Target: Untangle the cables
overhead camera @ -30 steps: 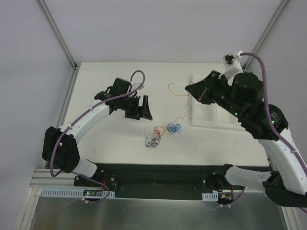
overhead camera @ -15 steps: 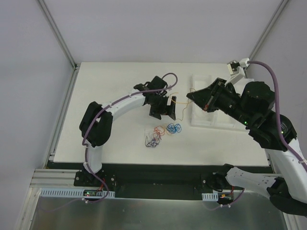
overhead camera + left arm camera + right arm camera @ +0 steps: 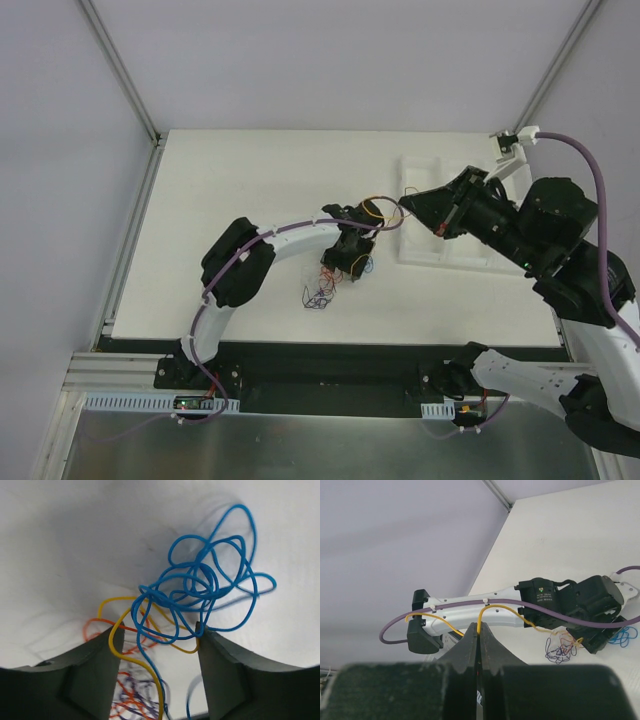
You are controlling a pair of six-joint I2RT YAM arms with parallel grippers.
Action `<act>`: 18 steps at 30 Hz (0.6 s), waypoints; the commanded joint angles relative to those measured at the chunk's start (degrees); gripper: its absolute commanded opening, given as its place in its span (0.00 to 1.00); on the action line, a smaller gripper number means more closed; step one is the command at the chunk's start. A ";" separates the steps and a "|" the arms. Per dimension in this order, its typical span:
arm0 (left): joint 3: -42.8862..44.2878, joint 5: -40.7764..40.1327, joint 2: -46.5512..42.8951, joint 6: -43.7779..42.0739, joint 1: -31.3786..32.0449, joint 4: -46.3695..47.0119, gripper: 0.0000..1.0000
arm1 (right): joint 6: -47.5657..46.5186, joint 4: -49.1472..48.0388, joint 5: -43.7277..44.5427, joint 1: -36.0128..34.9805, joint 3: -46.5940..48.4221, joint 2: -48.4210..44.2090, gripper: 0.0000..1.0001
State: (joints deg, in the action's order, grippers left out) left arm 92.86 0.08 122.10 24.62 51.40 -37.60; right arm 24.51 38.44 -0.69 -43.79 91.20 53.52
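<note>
The cables (image 3: 322, 290) lie as a small curly bundle on the white table. The left wrist view shows a blue tangle (image 3: 210, 585), a yellow strand (image 3: 116, 632), orange loops (image 3: 95, 625) and dark purple ones (image 3: 135, 700). My left gripper (image 3: 350, 266) is down over the bundle and open (image 3: 157, 632), with blue and yellow strands running between its dark fingers (image 3: 90, 675). My right gripper (image 3: 405, 203) hangs above the table, shut (image 3: 479, 628) on the yellow cable (image 3: 496, 607), which arcs back to the bundle (image 3: 559, 651).
A white tray (image 3: 430, 247) sits at the right of the table, under the right arm. The left arm (image 3: 480, 614) with its thick purple lead stretches across the middle. Metal frame rails run along the table's left and far corners.
The left arm has swung right and come down onto the bundle, its jaws narrowing. The right gripper has drifted slightly right, still pinching the yellow cable.
</note>
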 commanded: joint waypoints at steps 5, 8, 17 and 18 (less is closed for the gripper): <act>-5.92 -10.27 1.39 0.52 -11.04 -5.90 0.52 | -5.78 4.27 5.78 0.11 22.05 2.99 0.00; -10.05 -10.10 -0.37 -0.71 -16.49 -4.67 0.51 | -8.33 5.77 7.98 0.11 31.47 4.92 0.00; -15.87 -6.67 -8.45 -8.09 -24.68 -2.03 0.54 | -13.70 7.71 22.11 0.20 33.97 4.32 0.00; -15.95 -6.41 -9.42 -8.45 -24.76 -2.03 0.54 | -13.88 7.71 23.70 0.11 32.39 3.71 0.00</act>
State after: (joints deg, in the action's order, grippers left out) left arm 80.05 -4.51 113.93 21.56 26.89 -37.54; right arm 13.80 44.05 13.30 -43.77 127.92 56.73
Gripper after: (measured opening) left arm 0.533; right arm 0.009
